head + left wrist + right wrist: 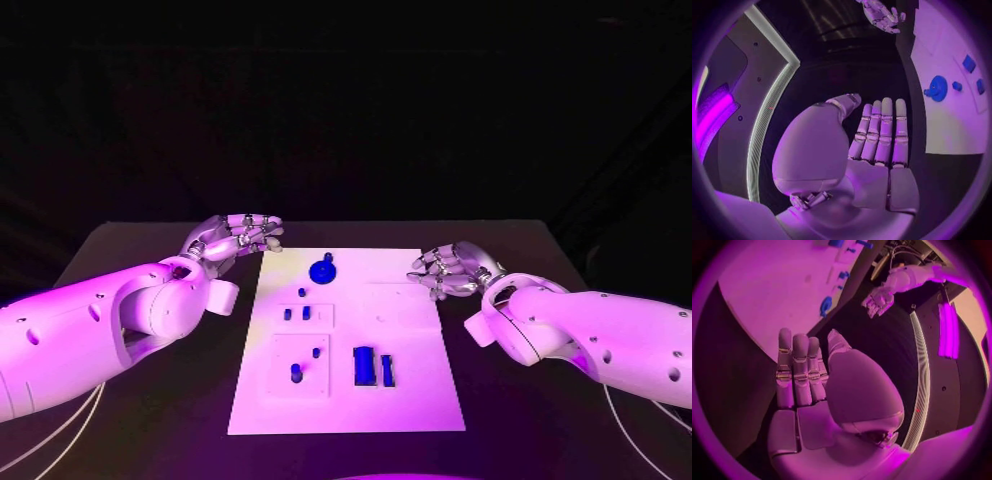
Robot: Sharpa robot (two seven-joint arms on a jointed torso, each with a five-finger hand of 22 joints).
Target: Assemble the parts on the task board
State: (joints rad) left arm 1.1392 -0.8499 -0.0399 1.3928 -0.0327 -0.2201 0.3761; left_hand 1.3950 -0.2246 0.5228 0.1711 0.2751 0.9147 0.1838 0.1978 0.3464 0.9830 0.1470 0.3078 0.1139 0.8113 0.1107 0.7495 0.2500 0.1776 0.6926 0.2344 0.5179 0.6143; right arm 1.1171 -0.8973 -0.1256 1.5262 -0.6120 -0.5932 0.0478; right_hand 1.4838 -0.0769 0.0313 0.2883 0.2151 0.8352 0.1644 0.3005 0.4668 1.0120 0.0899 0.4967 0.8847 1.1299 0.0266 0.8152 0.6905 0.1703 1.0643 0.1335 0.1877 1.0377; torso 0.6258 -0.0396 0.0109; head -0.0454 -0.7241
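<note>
Probably the round blue part (323, 270), at twelve o'clock on the task board (411, 405), is small, hard and light; pinch its rim. Left hand (231, 236) and right hand (450, 268) hold nothing, fingers apart.

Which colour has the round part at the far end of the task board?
Blue. The round part shows best in the left wrist view.

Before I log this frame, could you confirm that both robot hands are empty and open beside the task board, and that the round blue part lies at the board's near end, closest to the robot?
Nearly right. The left robot hand and right robot hand are empty and open beside the task board, but the round blue part lies at the board's far end, as the head view shows.
</note>
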